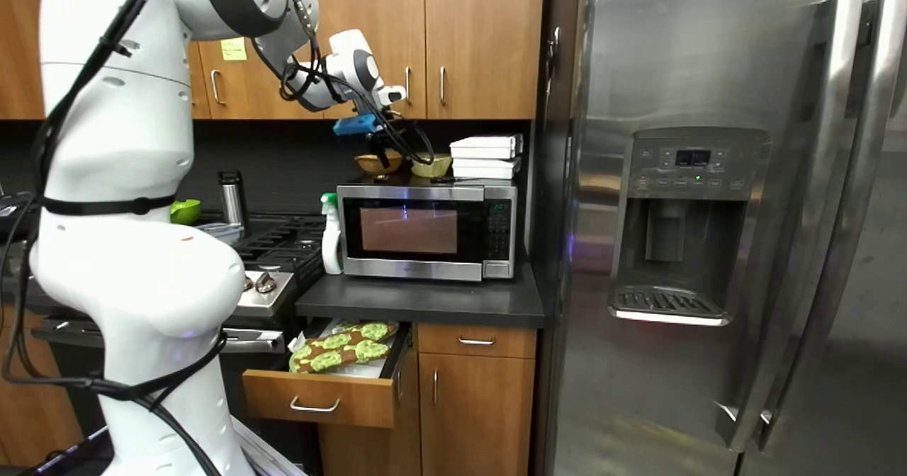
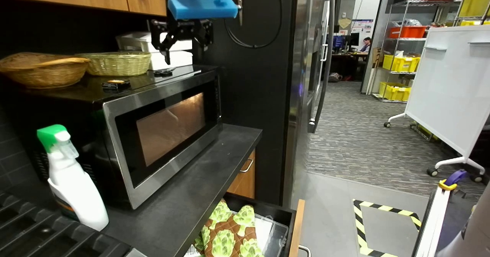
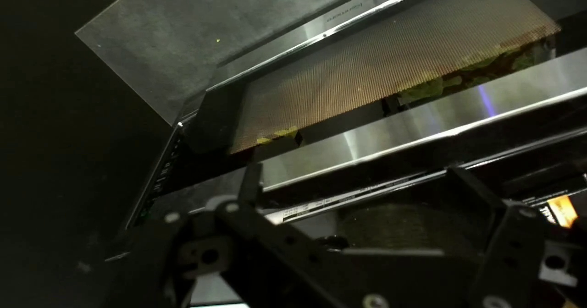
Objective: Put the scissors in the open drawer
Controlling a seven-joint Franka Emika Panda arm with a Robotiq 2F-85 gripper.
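Gripper [image 2: 186,54] spread wide — above microwave [image 2: 168,129], scissors [image 2: 163,72] lying on its top, open drawer [image 1: 319,389] below counter [image 2: 229,150] — patterned quilted cloth [image 1: 344,349] inside

At seven o'clock in an exterior view, the open drawer [image 1: 319,389] is showing a brown front, its quilted cloth [image 1: 342,348] is wearing green artichoke motifs on brown. At eleven in an exterior view, the gripper [image 2: 187,53] is looking black, the block [image 2: 203,7] above it blue.
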